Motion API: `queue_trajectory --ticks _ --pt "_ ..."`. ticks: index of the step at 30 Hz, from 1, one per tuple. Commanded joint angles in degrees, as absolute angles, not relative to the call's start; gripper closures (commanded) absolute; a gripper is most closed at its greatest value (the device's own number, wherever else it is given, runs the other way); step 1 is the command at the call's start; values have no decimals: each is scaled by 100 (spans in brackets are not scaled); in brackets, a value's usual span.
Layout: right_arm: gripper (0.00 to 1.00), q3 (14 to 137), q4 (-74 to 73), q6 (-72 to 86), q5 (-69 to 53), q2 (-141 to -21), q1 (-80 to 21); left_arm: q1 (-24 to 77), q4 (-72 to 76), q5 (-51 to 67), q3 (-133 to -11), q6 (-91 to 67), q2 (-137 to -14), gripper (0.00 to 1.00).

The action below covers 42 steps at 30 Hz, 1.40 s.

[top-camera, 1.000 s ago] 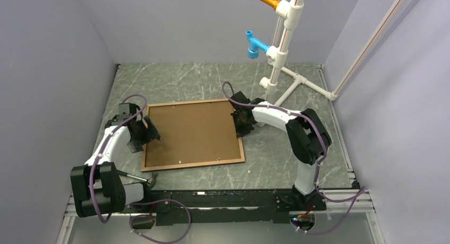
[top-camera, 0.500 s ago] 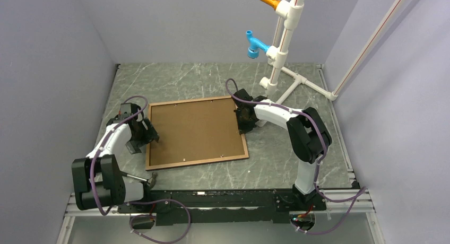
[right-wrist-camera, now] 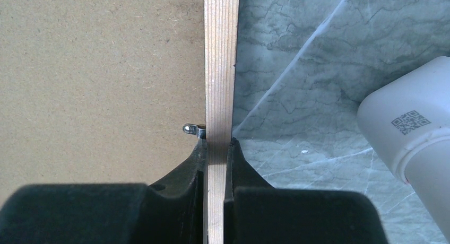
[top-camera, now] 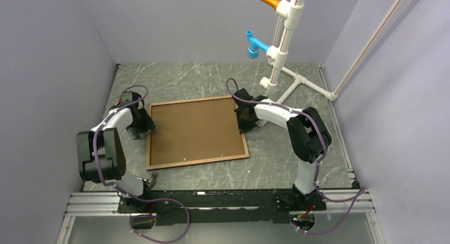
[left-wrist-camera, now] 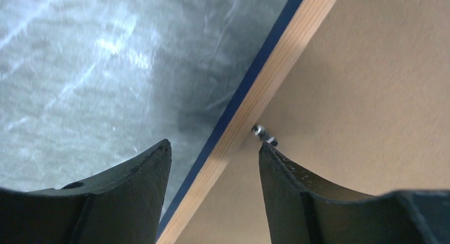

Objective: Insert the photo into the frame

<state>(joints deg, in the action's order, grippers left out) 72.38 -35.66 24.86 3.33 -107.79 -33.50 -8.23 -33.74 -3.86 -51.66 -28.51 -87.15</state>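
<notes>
Right wrist shows the right tool [right-wrist-camera: 216, 148] pinching a rail of the frame [right-wrist-camera: 221, 69], likely steadying it back-up on the bench [right-wrist-camera: 297, 69]. Left tool [left-wrist-camera: 215, 154] gapes astride the opposite rail by a retaining tab [left-wrist-camera: 264, 134]. Backing board [right-wrist-camera: 95, 69] fills the opening; the photo is unseen.

Pale grained wood on the frame [right-wrist-camera: 220, 69], matt fibrous backing board [right-wrist-camera: 101, 69], possibly metal clip [right-wrist-camera: 193, 129], smooth marbled tabletop [right-wrist-camera: 308, 58]

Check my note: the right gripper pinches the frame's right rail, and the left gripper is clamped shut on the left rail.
Wrong about the left gripper: its jaws stand open astride the frame's left rail, as the left wrist view shows. The right gripper does pinch the right rail.
</notes>
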Motion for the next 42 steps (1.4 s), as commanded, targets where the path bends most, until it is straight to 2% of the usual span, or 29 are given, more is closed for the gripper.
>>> queue_trajectory --ticks 1,6,11,15,18,22,27,34,42 --pt "92 7469 -3450 2549 650 -10828 -3253 -850 -3211 -615 -5601 -2791 -9182 36" --pt "92 7544 -3501 2532 642 -10871 -3259 -848 -3095 -545 -5672 -2764 -9456 38" --pt "92 7570 -3505 2520 616 -10920 -3251 -799 -3040 -530 -5699 -2708 -9537 35" --pt "92 7559 -3485 2518 557 -10940 -3252 -630 -3093 -589 -5842 -2656 -9694 29" --pt "92 7554 -3489 2509 541 -10975 -3249 -458 -3264 -748 -6089 -2592 -9926 29" --pt "92 7517 -3480 2514 554 -10987 -3249 -297 -3477 -975 -6145 -2591 -10058 35" --pt "92 7490 -3463 2505 546 -10991 -3246 -265 -3353 -962 -5637 -2672 -9857 45" --pt "92 7471 -3450 2505 502 -11013 -3243 -270 -3283 -936 -5182 -2780 -9566 49" --pt "92 7453 -3413 2539 442 -11019 -3237 -226 -3422 -786 -4865 -2852 -8994 47"
